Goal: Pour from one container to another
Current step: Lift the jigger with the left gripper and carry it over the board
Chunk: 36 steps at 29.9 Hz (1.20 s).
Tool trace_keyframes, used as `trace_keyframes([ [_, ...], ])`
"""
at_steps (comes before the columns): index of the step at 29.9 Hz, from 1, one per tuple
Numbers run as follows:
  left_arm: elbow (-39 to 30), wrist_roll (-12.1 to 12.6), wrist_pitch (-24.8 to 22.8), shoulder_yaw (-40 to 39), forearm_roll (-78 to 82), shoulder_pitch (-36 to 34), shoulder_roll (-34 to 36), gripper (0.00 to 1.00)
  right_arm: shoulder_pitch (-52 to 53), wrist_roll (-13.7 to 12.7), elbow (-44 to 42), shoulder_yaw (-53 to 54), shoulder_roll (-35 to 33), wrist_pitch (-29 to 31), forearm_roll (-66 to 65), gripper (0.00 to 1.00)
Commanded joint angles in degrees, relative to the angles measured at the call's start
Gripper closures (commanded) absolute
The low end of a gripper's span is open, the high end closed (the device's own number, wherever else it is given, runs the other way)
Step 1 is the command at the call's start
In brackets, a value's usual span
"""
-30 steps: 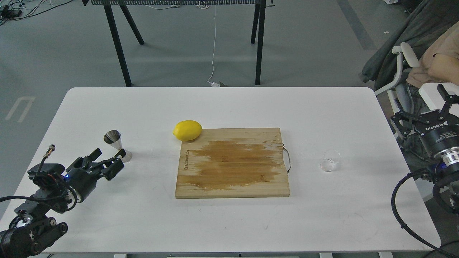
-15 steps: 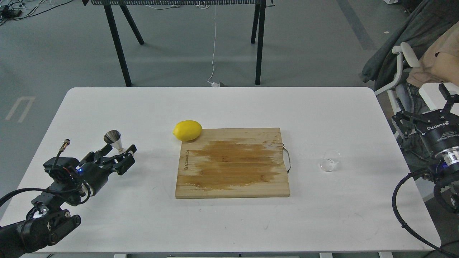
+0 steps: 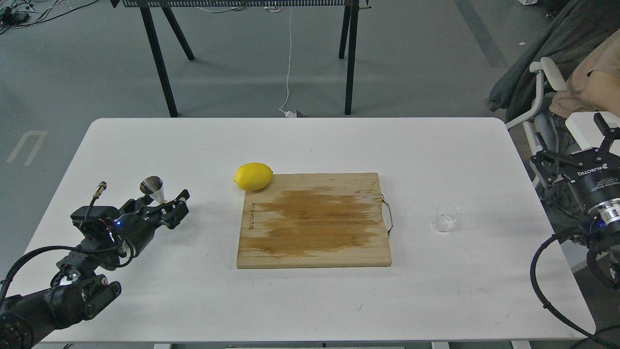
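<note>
I am looking down on the white surface (image 3: 310, 300) from the head camera. My left claw (image 3: 167, 209) is sitting low over the left part of the surface, right in front of the steel jigger (image 3: 153, 189). The jigger is standing upright, and its lower cone is hidden behind the claw fingers (image 3: 180, 209), so I cannot tell if they are touching it. The fingers are looking slightly apart, one on each side of the jigger's base, but whether they are clamping it I cannot tell.

The small clear glass cup (image 3: 445, 216) is standing on the right part of the surface, just beside the metal handle of the wooden cutting board (image 3: 315, 220) and apart from it. A dark wet stain is covering much of the board. The lemon (image 3: 253, 176) is lying at the board's far left corner, touching its edge.

My right claw (image 3: 571, 152) is hanging off the right edge of the surface, well apart from the glass cup, with its fingers spread apart and gripping nothing.
</note>
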Motion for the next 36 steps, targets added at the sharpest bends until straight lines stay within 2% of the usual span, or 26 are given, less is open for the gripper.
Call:
trace_keyframes([
  [1,0.9,0.0,0.0,0.4,0.1,-0.2,-0.3,0.23,0.0,0.0,0.0,0.1,0.0,0.0,0.0,0.01],
  [7,2.5,0.0,0.0,1.4,0.1,-0.5,-0.3,0.51,0.0,0.0,0.1,0.1,0.1,0.0,0.0,0.01],
  [14,2.7,0.0,0.0,1.4,0.1,-1.1,-0.3,0.79,0.0,0.1,0.1,0.0,0.1,0.0,0.0,0.01],
  [19,2.7,0.0,0.0,1.4,0.0,-1.6,-0.2,0.92,0.0,0.0,0.0,0.1,0.1,0.0,0.0,0.01],
  [24,2.6,0.0,0.0,1.3,0.0,-2.0,0.1,0.94,0.0,0.0,0.0,0.1,0.1,0.0,0.0,0.01],
  [27,1.0,0.0,0.0,1.2,0.1,-5.3,0.3,0.94,0.0,0.0,0.0,0.0,0.1,0.0,0.0,0.01],
  [31,-3.7,0.0,0.0,1.3,0.1,-13.2,1.3,0.94,0.1,0.0,0.1,0.0,0.1,0.0,0.0,0.01],
  [36,-13.0,0.0,0.0,2.0,0.3,-17.0,0.7,0.94,0.1,0.0,-0.2,0.1,0.1,0.0,-0.1,0.01],
])
